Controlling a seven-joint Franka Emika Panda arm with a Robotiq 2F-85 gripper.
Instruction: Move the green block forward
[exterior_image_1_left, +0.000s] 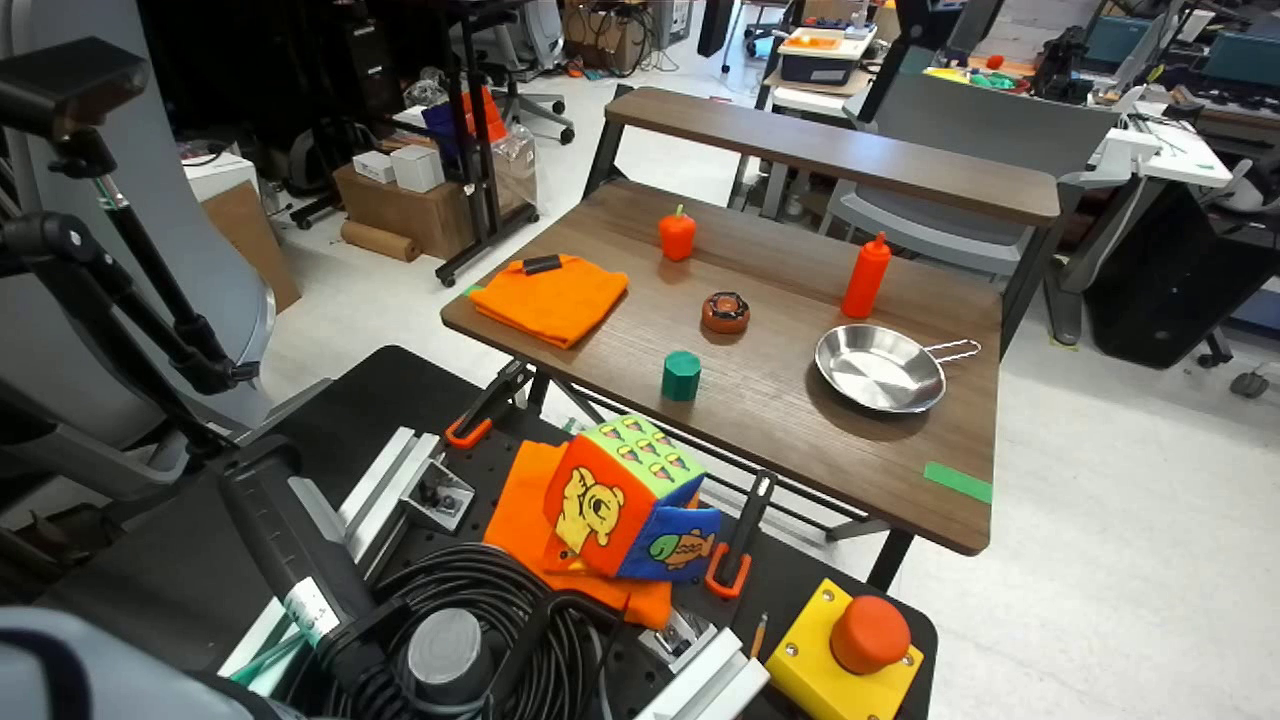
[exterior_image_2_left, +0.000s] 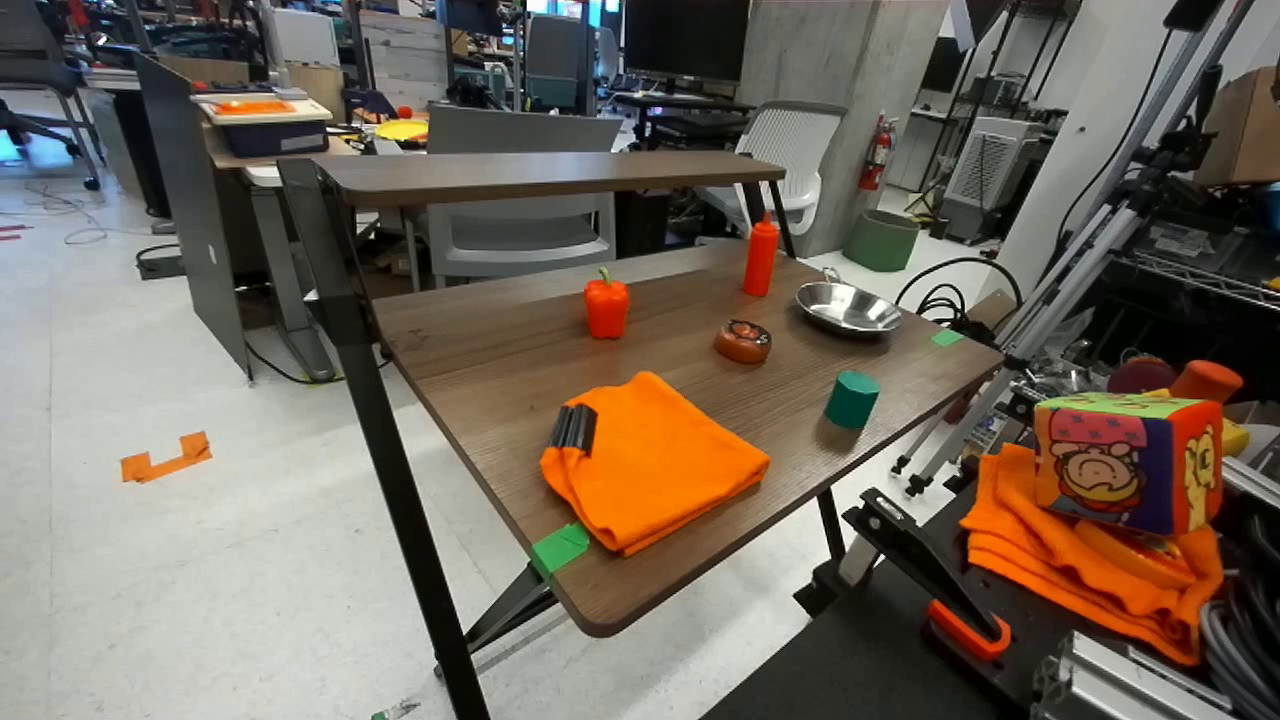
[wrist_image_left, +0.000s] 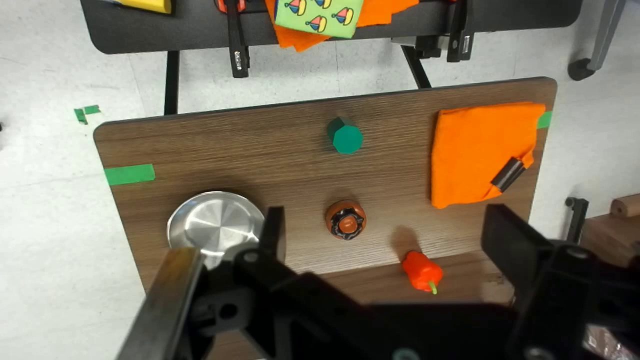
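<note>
The dark green block (exterior_image_1_left: 681, 378) stands upright on the brown table (exterior_image_1_left: 760, 400), close to the long edge that faces the black base (exterior_image_1_left: 400, 390). It also stands there in an exterior view (exterior_image_2_left: 853, 400) and in the wrist view (wrist_image_left: 347, 137). My gripper (wrist_image_left: 384, 220) is open in the wrist view, with its fingers wide apart and nothing held. It is well above the table. The block lies outside the jaws, beyond the fingertips toward the top of the wrist view. I cannot make out the gripper clearly in the exterior views.
A steel pan (exterior_image_1_left: 880, 370), a red bottle (exterior_image_1_left: 866, 277), a brown round object (exterior_image_1_left: 725, 313), a red pepper (exterior_image_1_left: 677, 237) and a folded orange cloth (exterior_image_1_left: 550, 300) stand on the table. A raised shelf (exterior_image_1_left: 830, 150) spans its far side. A toy cube (exterior_image_1_left: 630, 500) sits on the base.
</note>
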